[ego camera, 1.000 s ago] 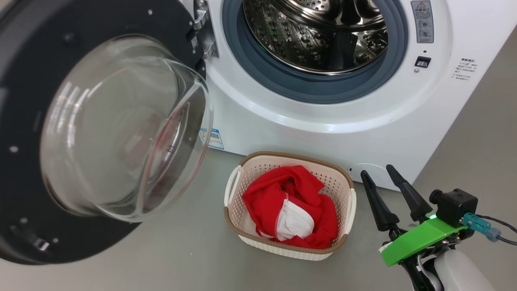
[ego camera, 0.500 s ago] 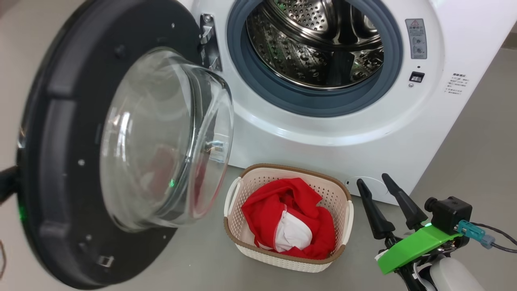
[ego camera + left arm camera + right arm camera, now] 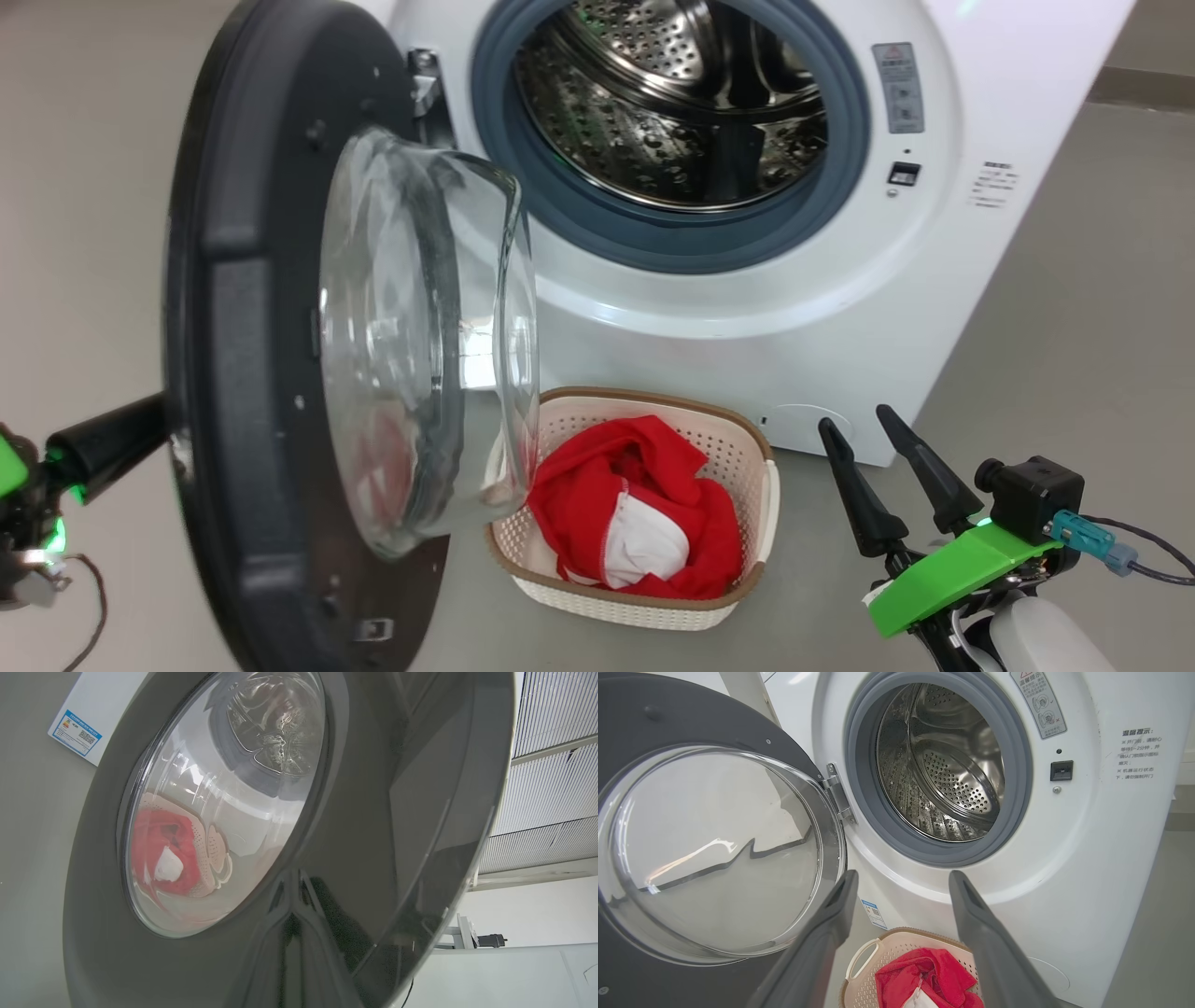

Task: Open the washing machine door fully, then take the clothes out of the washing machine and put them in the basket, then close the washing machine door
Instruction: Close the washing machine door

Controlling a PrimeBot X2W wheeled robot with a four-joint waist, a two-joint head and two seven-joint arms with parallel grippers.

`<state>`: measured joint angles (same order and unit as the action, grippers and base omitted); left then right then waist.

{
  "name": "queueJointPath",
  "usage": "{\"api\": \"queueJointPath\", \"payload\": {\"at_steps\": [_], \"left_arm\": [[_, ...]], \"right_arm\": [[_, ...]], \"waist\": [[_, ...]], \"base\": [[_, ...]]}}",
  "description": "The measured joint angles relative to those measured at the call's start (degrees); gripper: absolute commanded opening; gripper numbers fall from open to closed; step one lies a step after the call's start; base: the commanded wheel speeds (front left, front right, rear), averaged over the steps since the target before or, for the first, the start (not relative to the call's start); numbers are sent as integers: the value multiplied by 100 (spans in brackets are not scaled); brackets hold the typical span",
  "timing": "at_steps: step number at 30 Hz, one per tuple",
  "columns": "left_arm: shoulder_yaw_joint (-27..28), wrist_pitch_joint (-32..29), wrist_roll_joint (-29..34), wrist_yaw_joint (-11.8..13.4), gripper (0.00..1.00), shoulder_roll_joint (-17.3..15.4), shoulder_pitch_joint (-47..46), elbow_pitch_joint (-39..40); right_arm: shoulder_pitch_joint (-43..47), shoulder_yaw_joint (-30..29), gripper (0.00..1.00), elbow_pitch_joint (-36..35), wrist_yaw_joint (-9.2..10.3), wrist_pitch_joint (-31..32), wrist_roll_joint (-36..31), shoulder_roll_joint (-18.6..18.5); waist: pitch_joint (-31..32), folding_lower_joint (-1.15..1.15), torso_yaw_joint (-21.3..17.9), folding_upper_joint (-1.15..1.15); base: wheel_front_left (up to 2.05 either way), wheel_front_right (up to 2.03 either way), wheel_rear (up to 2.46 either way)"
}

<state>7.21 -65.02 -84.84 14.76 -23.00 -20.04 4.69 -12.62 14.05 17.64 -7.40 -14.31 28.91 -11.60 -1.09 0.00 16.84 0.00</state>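
Note:
The washing machine [image 3: 747, 308] stands with its steel drum [image 3: 672, 103] bare. Its door [image 3: 252, 280] hangs about half open, edge-on to me, with the glass bowl [image 3: 420, 345] bulging toward the basket [image 3: 653, 399]. The red clothes [image 3: 635, 504], white lining showing, lie in that basket on the floor. My left gripper [image 3: 140, 425] presses on the door's outer black face at the left; its jaws are shut. In the left wrist view the glossy door [image 3: 373, 812] is very close. My right gripper [image 3: 854, 420] hovers open and holds nothing, right of the basket [image 3: 878, 956] and clothes [image 3: 934, 970].
Grey floor [image 3: 1074, 327] stretches to the right of the machine. The door latch slot [image 3: 903, 174] and a warning label [image 3: 896, 89] sit right of the grey rubber ring [image 3: 803, 215]. A blue sticker [image 3: 74, 732] marks the machine's lower front.
The door has swung from wide open toward the machine, now edge-on. The left gripper has come into view behind it. The camera shifted; the right gripper and basket stayed put.

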Motion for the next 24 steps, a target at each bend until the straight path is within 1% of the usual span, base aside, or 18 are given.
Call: {"api": "queueJointPath", "payload": {"at_steps": [4, 13, 15, 19, 24], "left_arm": [[-56, 5, -7, 32, 0, 104, 1, 213], [-205, 148, 46, 1, 0, 288, 0, 361], [-214, 168, 48, -46, 0, 327, -2, 368], [-267, 263, 58, -51, 0, 404, -5, 415], [-299, 419, 108, -148, 0, 538, -26, 454]], "right_arm": [[0, 1, 100, 3, 0, 0, 1, -2], [-1, -5, 100, 4, 0, 0, 1, -3], [-1, -9, 100, 4, 0, 0, 1, -5], [-1, -11, 100, 4, 0, 0, 1, -5], [-3, -23, 100, -1, 0, 0, 1, -8]], "waist": [[1, 0, -161, 0], [2, 0, -585, 0], [-1, 0, -692, 0], [-15, 0, -911, 0], [-52, 0, -1203, 0]], "base": [[0, 0, 0], [0, 0, 0], [0, 0, 0], [0, 0, 0], [0, 0, 0]]}}
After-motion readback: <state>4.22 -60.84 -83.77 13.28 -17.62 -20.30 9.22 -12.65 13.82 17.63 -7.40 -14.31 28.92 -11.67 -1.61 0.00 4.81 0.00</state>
